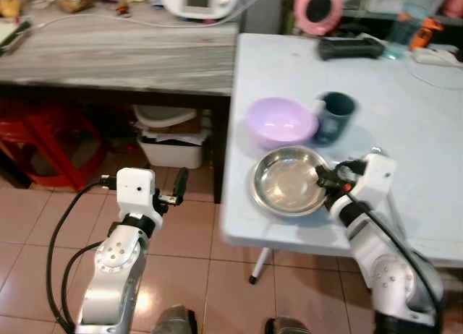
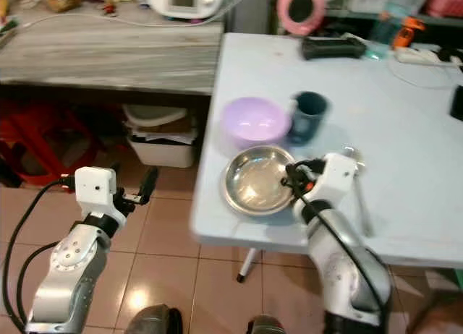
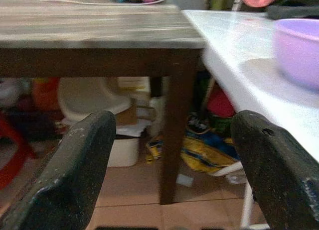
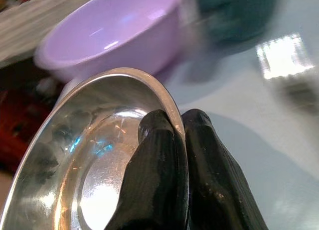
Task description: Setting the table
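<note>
right gripper (image 1: 325, 181) is pinched shut on the 3 o'clock rim of the round shiny steel bowl (image 1: 288, 181), which is held up in the air near the front edge of the pale blue table (image 1: 405, 117). lilac plastic bowl (image 1: 281, 121) stands beyond it at 12, dark teal mug (image 1: 334, 116) at 1, so you've little room there. left gripper (image 1: 179, 186) hangs wide open, empty, over the tiled floor (image 1: 195, 225).
</note>
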Tool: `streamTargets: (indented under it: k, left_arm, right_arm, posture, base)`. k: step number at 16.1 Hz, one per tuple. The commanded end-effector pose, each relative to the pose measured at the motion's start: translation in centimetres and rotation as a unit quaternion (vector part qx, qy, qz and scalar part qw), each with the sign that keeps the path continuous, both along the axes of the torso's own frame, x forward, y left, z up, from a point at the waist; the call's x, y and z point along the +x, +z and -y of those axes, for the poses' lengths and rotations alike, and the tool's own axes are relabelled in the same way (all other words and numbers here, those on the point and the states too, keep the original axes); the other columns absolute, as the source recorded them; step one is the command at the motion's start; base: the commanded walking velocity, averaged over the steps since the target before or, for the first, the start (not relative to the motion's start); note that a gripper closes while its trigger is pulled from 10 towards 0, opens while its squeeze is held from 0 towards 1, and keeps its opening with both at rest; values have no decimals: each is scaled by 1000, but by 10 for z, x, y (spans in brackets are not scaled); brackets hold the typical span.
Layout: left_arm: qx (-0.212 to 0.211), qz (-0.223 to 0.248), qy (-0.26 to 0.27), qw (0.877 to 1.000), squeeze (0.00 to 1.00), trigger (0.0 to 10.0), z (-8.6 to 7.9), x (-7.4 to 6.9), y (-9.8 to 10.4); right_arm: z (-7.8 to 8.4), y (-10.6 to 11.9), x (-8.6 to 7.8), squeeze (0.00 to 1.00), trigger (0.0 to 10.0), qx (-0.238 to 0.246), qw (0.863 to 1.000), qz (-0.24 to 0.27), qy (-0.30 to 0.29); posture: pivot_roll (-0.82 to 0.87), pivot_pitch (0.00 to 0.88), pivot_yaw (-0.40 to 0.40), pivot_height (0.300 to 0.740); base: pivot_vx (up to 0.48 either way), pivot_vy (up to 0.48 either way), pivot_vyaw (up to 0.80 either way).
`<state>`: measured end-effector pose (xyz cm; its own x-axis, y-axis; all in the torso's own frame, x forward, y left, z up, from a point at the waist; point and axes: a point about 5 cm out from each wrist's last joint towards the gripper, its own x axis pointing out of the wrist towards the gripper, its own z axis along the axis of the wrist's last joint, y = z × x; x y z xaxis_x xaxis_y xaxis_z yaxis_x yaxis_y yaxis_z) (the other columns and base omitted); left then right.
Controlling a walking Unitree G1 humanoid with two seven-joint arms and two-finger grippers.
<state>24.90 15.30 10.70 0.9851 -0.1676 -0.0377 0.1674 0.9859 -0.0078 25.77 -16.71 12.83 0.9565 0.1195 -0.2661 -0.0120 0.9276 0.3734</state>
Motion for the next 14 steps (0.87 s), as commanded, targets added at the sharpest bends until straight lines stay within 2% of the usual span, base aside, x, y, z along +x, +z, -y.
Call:
streamTargets:
  k: [1,4,7,11,14]
  left_arm:
    - [7,2,4,1000,0,10000,-1,1,-1]
    - [14,6,3,1000,0,10000,1,2,-1]
    - [19,11,-2,1000,0,10000,4,2,-1]
    - [26,23,-6,999,0,10000,5,3,1]
    - [25,27,-2,999,0,10000,5,5,2]
  right_arm:
    - [-2,-19,-6,0,0,-13,998,-56,3]
    - [-3,-19,-3,0,0,-8,999,-51,3]
    - [-6,-10,0,0,0,33,999,-20,0]
    - [-2,14,9,0,0,-1,998,62,-8]
    - [3,25,16,0,0,-19,995,95,-22]
  posture:
    - [-45,76,-7,740]
    - [-49,69,-6,740]
    - [-51,66,-7,740]
    - [-51,63,-6,740]
    - [-50,58,-3,740]
  base:
    - [0,480,0]
    - [0,480,0]
    - [0,470,0]
    - [217,398,0]
    - [356,320,0]
